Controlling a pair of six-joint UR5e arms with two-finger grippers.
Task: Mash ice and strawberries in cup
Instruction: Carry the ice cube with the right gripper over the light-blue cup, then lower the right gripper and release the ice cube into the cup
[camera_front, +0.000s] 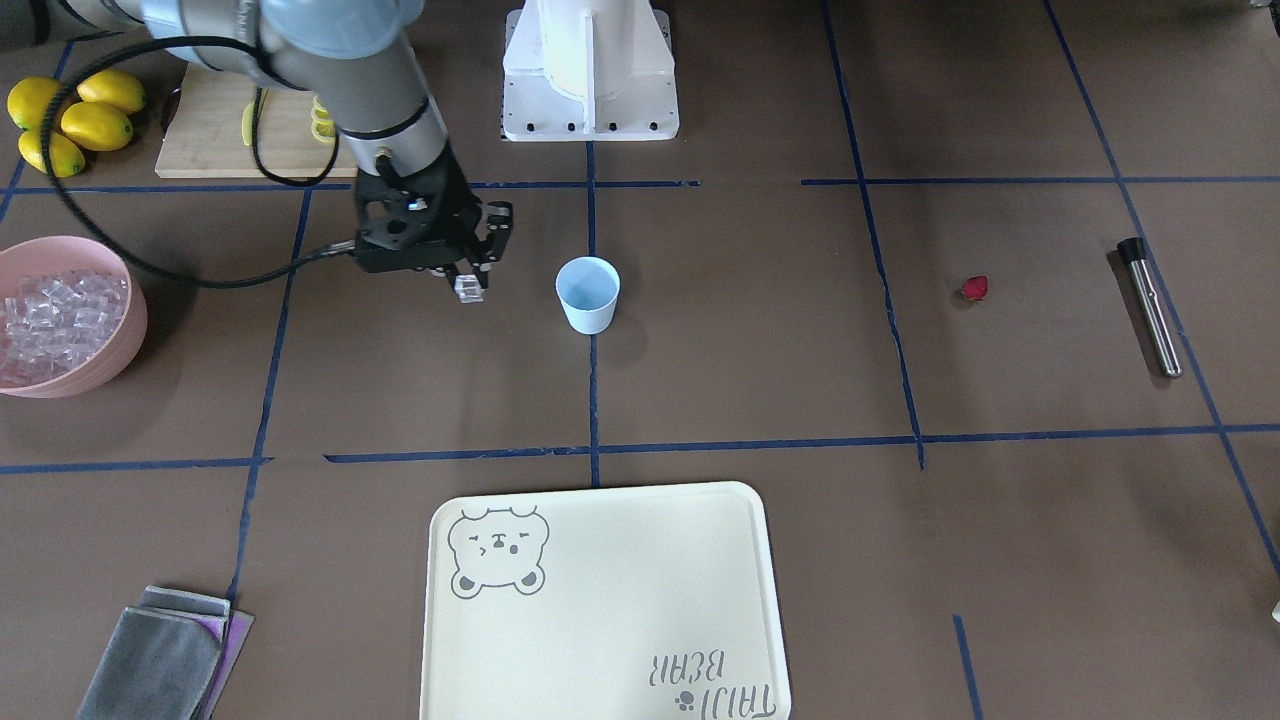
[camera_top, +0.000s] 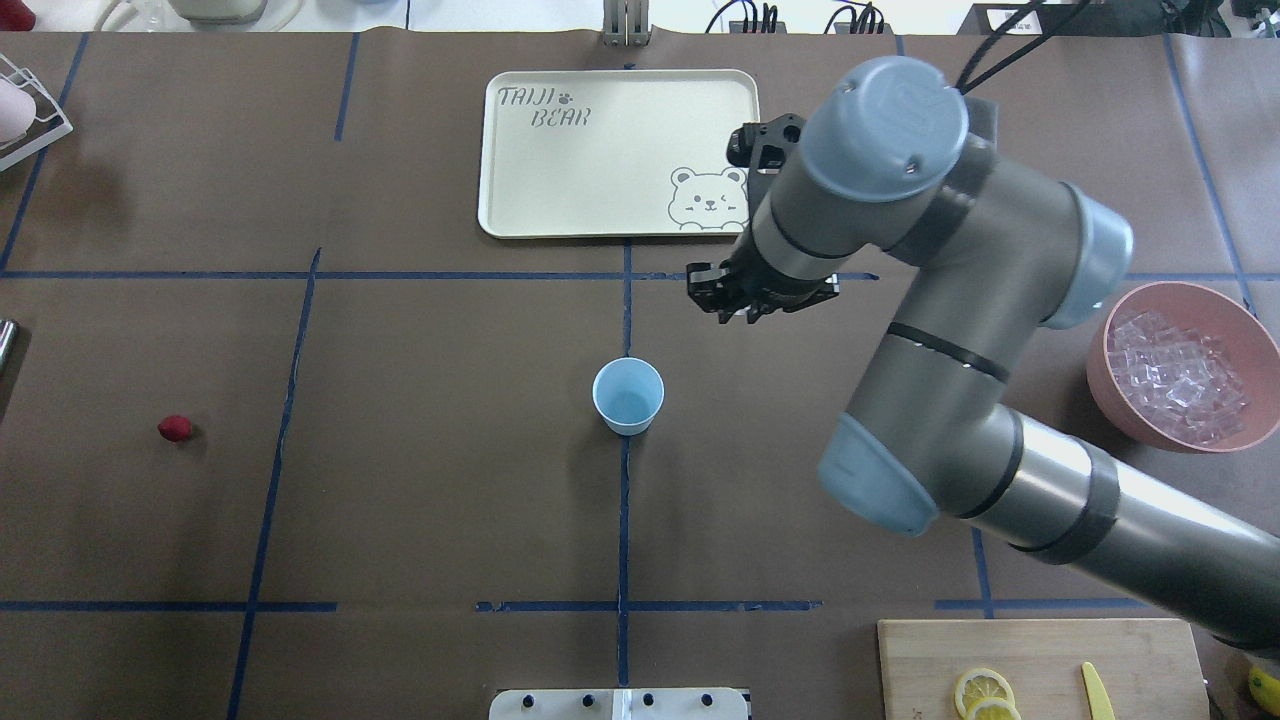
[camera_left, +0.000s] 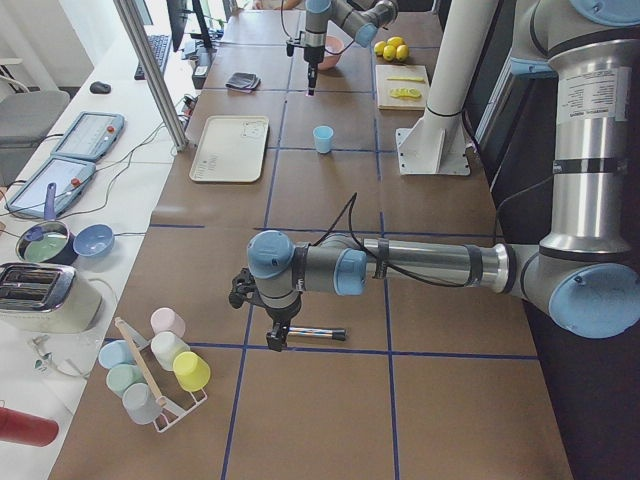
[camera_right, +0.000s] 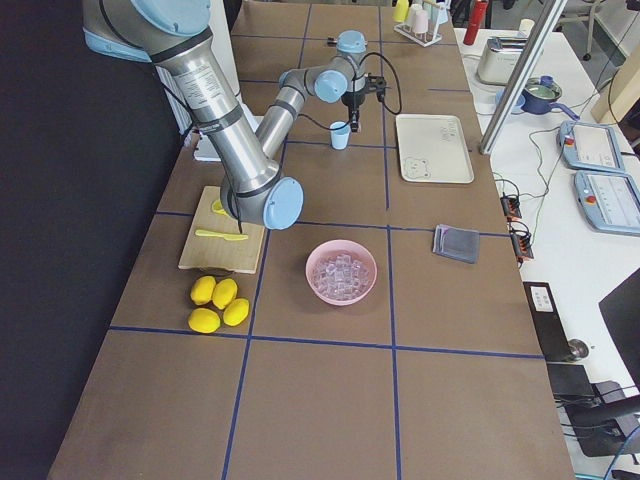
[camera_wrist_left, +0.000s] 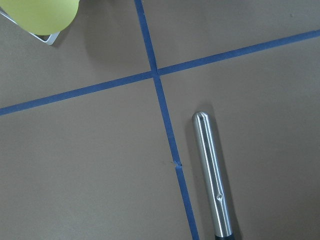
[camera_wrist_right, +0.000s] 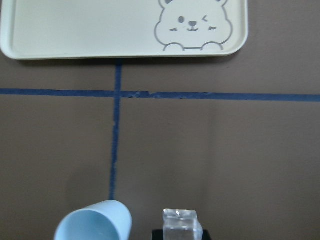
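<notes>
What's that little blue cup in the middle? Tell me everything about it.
The cup is a small, light-blue, plastic-looking tumbler, tapered and handleless. It stands upright and looks empty, on the brown table over a blue tape line. Nothing touches it; the right claw, gripping an ice cube, is beside it, apart.

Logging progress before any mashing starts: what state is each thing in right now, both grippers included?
cup: upright, looks empty.
ice cube: held in the air beside the cup, not over it.
right gripper: shut on the ice cube.
pink bowl: filled with ice.
strawberry: lying loose, far from the cup.
metal muddler: lying flat, not gripped.
left gripper: near the muddler; open or shut cannot be told.
</notes>
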